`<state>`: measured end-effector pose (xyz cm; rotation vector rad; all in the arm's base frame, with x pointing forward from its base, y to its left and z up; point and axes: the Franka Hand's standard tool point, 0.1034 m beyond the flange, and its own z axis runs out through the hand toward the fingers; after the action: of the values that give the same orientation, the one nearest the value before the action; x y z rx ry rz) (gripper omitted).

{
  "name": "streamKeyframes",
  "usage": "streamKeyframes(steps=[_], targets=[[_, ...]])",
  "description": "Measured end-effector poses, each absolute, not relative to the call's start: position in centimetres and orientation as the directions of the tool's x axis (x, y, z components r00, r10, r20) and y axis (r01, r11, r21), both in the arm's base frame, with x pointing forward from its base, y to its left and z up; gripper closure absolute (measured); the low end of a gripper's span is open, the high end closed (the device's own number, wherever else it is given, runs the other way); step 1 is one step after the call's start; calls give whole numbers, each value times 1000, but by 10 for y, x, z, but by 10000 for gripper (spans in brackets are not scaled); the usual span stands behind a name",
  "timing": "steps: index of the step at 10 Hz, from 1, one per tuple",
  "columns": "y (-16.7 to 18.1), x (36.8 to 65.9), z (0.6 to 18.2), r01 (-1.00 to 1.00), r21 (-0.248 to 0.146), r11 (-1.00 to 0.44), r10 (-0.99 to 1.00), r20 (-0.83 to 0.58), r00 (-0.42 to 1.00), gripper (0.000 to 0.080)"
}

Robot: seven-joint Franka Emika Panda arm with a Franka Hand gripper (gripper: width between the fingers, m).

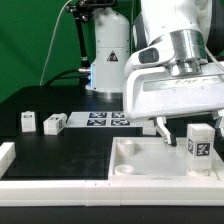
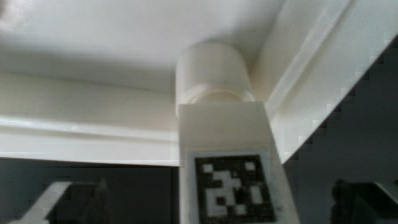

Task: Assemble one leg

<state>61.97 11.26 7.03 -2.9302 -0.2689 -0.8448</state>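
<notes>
The leg (image 1: 200, 141), a small white block with a black-and-white tag, stands upright in the near right corner of the large white tray-like piece (image 1: 140, 165). In the wrist view the leg (image 2: 226, 130) runs up the middle, and its round end meets the tray's corner (image 2: 107, 50). My gripper (image 1: 188, 125) hangs at the leg. In the wrist view the gripper (image 2: 217, 203) is open. Its dark fingers (image 2: 64, 203) stand on either side of the leg with a clear gap to it.
Two more loose white legs (image 1: 28, 121) (image 1: 53, 123) lie on the black table at the exterior view's left. The marker board (image 1: 105, 119) lies to their right. A white part (image 1: 6, 154) lies at the near left edge.
</notes>
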Motion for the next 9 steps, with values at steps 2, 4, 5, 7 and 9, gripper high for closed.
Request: streamKeyframes(steps=[2,4,5,7,9], targets=[[113,620,70,190,-28,-981,146,534,833,151],[115,621,78,153,-53,-987,104,520,848,150],[112,623,85,142,-57,-988,92,521,849,150],[114,620,83,148,-66,-987,99,476,874,150],[117,616,78,153,-75,-985,108,426,898,150]])
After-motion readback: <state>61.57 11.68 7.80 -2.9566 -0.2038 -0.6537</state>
